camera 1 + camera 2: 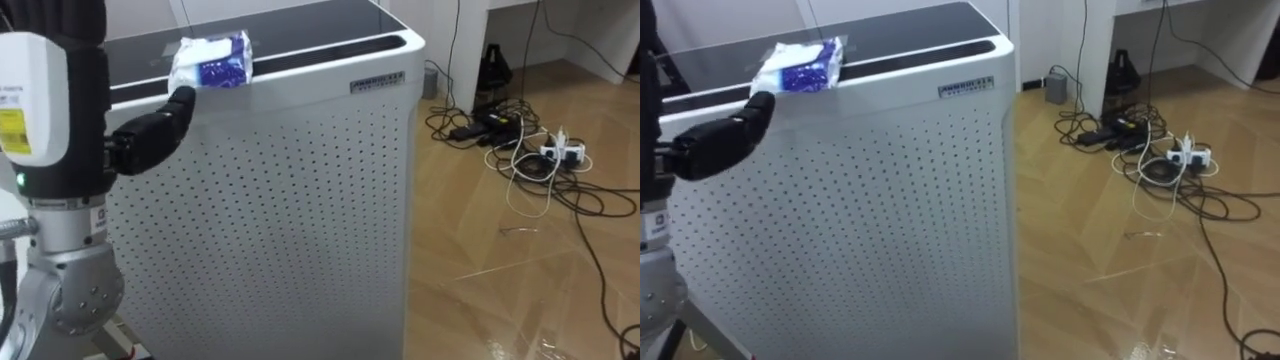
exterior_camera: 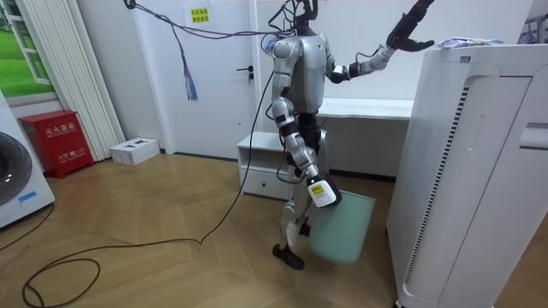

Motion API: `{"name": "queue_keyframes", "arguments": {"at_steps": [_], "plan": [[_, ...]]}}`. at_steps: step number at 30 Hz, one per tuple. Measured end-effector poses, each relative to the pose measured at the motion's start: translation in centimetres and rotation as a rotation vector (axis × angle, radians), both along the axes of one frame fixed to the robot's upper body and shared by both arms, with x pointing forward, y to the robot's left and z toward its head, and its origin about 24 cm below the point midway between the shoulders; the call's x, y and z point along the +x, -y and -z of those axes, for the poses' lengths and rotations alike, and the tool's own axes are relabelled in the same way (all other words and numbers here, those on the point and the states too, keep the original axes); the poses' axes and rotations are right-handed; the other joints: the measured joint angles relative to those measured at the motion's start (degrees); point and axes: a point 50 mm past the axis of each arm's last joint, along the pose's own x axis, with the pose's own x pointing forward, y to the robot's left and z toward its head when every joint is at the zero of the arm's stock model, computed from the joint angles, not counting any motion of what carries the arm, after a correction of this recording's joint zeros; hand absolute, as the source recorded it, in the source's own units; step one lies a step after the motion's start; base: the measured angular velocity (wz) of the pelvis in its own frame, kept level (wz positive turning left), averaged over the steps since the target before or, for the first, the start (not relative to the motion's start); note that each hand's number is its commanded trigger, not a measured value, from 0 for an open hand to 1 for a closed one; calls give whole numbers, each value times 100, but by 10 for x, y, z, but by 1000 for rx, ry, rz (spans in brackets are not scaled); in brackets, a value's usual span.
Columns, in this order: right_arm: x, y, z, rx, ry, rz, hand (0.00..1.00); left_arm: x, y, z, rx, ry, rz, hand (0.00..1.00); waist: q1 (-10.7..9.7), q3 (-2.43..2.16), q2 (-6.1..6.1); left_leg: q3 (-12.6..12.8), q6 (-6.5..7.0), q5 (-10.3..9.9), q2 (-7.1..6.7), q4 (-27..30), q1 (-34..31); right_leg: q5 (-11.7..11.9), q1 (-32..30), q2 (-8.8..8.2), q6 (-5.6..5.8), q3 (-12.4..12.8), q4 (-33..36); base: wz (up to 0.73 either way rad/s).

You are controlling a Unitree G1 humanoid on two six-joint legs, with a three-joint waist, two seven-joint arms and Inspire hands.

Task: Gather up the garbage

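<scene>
Blue-and-white plastic, crumpled and glossy, makes up the garbage: a small squashed packet (image 1: 210, 60) lying at the near left edge of the dark top of a tall white perforated air purifier (image 1: 300, 210); its white ends are puffed and twisted, its blue middle carries print too small to read, and it looks light enough to slide if nudged; it sits right at the lip, probably the easiest spot to reach from the front; the left hand (image 1: 150, 135) is raised against the purifier's front wall just below the packet, loosely extended and partly spread, holding nothing; one dark fingertip (image 1: 183, 100) points up at the packet's lower edge, and whether it touches cannot be told; the hand is held that high because, in the room view, the purifier's top stands roughly level with the robot's head, so the arm must stretch up and over the rim; I judge this to be the reach before the grasp, with the pick not yet made; the right hand (image 2: 325, 202) hangs low, holding a pale green waste bin (image 2: 347, 231) by its rim at the robot's legs, likely kept there to receive the packet; the robot stands at the room view's left of the purifier; on the wooden floor (image 1: 480, 290) to the right lies a tangle of cables (image 1: 520, 150), well apart from the work
</scene>
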Motion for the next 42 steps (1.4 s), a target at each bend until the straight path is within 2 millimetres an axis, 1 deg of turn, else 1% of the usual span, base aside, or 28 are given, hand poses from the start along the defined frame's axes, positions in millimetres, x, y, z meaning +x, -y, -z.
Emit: {"name": "queue_keyframes", "arguments": {"at_steps": [2, 3, 4, 5, 6, 8, 9, 12, 18, 24, 27, 29, 33, 35, 36, 39, 42], "plan": [[0, 5, -2, -8, -4, -7, 100, 5, -1, 3, 8, -53, -3, 0, 2, 7, 88, 1, 38, -22, 1, 3, 5, 4, 9, -10, 8, -1, 1, 2], [0, 9, -3, -16, -7, -9, 100, 8, -2, 6, 10, -91, -7, 0, 1, 26, 147, 7, 53, -22, -3, 6, 4, 9, 6, -10, 15, 1, 3, 0], [0, 12, -4, -20, -13, -10, 100, 10, -4, 10, 14, -128, -9, 0, 4, 36, 170, 14, 66, -15, -9, 4, -6, 9, -11, -16, 17, 8, 7, 0], [-1, 13, -4, -22, -15, -10, 100, 11, -5, 11, 18, -146, -12, 0, 5, 33, 190, 21, 69, -13, -9, 5, -10, 10, -18, -18, 17, 14, 11, -4], [-1, 14, -4, -26, -19, -10, 100, 13, -6, 14, 25, -179, -18, 0, 4, 16, 230, 37, 74, -10, -7, 7, -17, 10, -30, -17, 17, 26, 11, -5], [-1, 15, -4, -32, -24, -13, 100, 17, -8, 15, 18, -216, -15, 0, 5, 21, 231, 49, 78, -8, -5, 12, -34, 10, -49, -17, 17, 35, 7, -2], [-1, 17, -5, -38, -25, -16, 100, 20, -10, 14, 20, -229, -22, 0, 4, 11, 247, 50, 80, -6, -5, 18, -56, 9, -68, -17, 17, 40, 7, 0], [0, 21, -6, -51, -25, -20, 100, 26, -15, 9, 14, -256, -22, 0, 0, 11, 245, 71, 84, -3, -8, 4, -62, 10, -88, -7, 19, 47, 6, 0], [2, 25, -9, -58, -22, -26, 100, 26, -20, 1, 66, -272, -4, 0, 13, 16, 240, 108, 84, -3, -11, -23, -61, 9, -95, -6, 25, 55, -2, 0], [2, 25, -9, -49, -23, -31, 100, 27, -19, 0, 86, -307, 3, 0, 0, 24, 260, 113, 89, -1, -11, -38, -23, 10, -72, -9, 27, 65, 3, 0], [2, 25, -9, -51, -23, -31, 100, 30, -15, -4, 96, -319, 27, 0, 19, 83, 268, 113, 98, 5, -17, -38, -19, 12, -67, -12, 31, 66, 2, 0], [3, 26, -9, -53, -22, -31, 100, 32, -16, -8, 93, -332, 42, 0, 23, 91, 278, 116, 104, 9, -22, -44, -21, 11, -78, -15, 33, 77, 3, 0], [2, 28, -10, -56, -28, -34, 100, 36, -22, -9, 42, -389, 65, 0, 42, 72, 313, 143, 108, 12, -29, -69, -4, 4, -81, -17, 45, 109, 8, -2], [3, 29, -11, -53, -27, -38, 100, 37, -28, -12, 57, -412, 51, 0, 39, 63, 326, 147, 113, 15, -29, -73, -8, 3, -82, -15, 46, 112, 6, 0], [3, 29, -11, -54, -27, -38, 100, 38, -29, -13, 63, -428, 60, 0, 38, 47, 348, 149, 113, 15, -30, -74, -7, 3, -81, -17, 47, 114, 7, 0], [3, 30, -11, -57, -27, -37, 100, 42, -27, -18, 71, -444, 79, 0, 44, 47, 348, 158, 119, 19, -32, -74, -10, 6, -82, -23, 51, 112, 10, 0], [3, 31, -12, -62, -28, -38, 100, 44, -28, -16, 70, -476, 79, 0, 49, 29, 373, 236, 133, 27, -30, -74, -12, 7, -93, -31, 58, 125, 9, 0]]}}
